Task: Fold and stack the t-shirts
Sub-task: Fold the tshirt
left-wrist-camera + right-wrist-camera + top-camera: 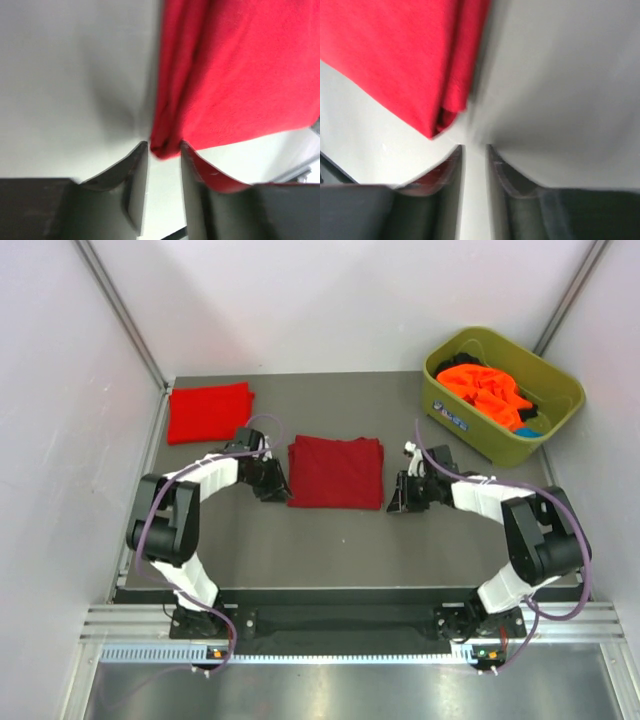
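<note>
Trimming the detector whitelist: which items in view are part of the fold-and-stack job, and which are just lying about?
Job:
- crimson folded shirt, centre
- brighter red folded shirt, far left
- orange shirts, heaped in the tub

Lying about:
- olive-green tub
- blue item inside it, too small to identify

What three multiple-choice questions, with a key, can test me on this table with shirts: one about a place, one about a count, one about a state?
1. Where does the olive-green plastic tub stand?
A. far right corner
B. far left corner
C. between the arm bases

2. How many folded red shirts lie on the grey table?
A. one
B. two
C. four

3. How is the dark crimson cloth t-shirt in the middle?
A. spread out fully
B. folded into a flat square
C. crumpled in the tub

Key:
1 A, it sits far right, holding the orange cloth t-shirts.
2 B, the crimson one plus the brighter red folded t-shirt at far left.
3 B, its edges form a neat square.
</note>
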Tool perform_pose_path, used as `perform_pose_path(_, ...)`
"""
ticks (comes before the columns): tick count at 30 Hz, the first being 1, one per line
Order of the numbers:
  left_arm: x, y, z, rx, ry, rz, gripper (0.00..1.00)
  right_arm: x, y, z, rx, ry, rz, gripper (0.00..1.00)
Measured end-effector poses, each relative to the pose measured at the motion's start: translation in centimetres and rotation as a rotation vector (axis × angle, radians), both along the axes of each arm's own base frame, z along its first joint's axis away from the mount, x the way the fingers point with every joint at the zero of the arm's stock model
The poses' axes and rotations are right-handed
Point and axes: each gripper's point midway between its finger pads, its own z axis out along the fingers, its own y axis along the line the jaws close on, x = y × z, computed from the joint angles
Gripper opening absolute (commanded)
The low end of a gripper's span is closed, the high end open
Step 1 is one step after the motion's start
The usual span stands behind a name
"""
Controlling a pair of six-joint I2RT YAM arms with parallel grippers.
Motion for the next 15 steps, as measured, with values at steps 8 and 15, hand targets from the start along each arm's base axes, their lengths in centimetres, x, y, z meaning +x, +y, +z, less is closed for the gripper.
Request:
perform_pose_path(8,3.0,1.8,4.7,0.093,-0.089,0.084,0.42,1.6,-0.6,3.1,-0.032,-0.047,-0.037,0.46)
perform_pose_path(15,9.8,-2.5,11.1,-0.114,-0.314,0.026,0.41,10.6,1.4,10.5,0.019,-0.289,-0.042,0.54)
